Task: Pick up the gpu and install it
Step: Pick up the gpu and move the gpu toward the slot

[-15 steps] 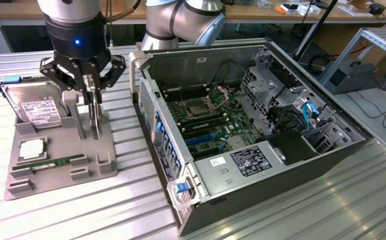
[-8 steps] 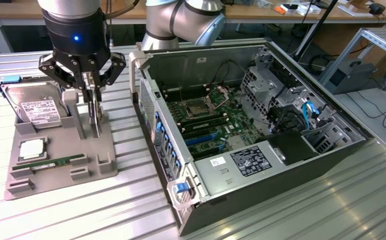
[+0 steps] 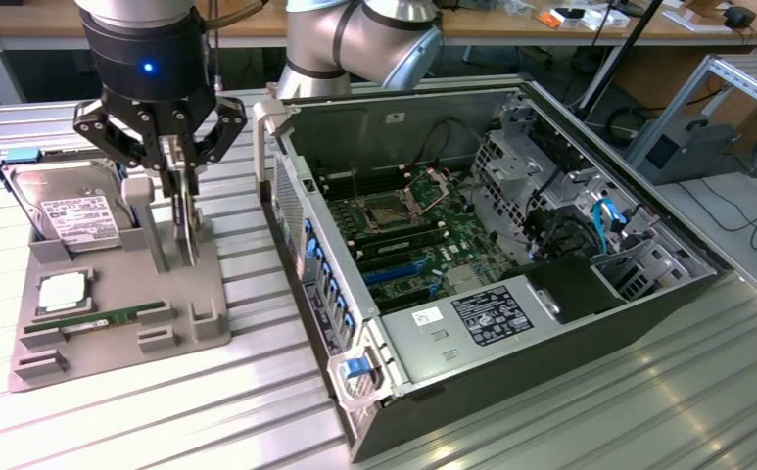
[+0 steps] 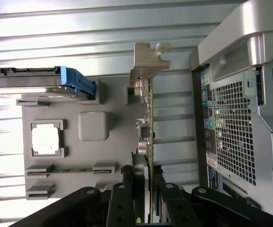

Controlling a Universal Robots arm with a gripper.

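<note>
While the pincer (image 3: 182, 191) clenched on the gpu (image 3: 190, 235), we watched.
We saw the card upright on edge over the grey holder (image 3: 156, 289) on the tabletop (image 3: 260, 411), just beside the open computer case (image 3: 483, 245).

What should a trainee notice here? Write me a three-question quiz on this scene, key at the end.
1. True or false: the gpu stands on edge in the grey holder, outside the computer case.
2. Fill in: in the exterior view, the hard drive stands on the gpu's ____ side.
3. The gripper has its fingers closed on: A) the hard drive B) the gpu C) the memory stick.
Key: 1 false; 2 left; 3 B.
</note>
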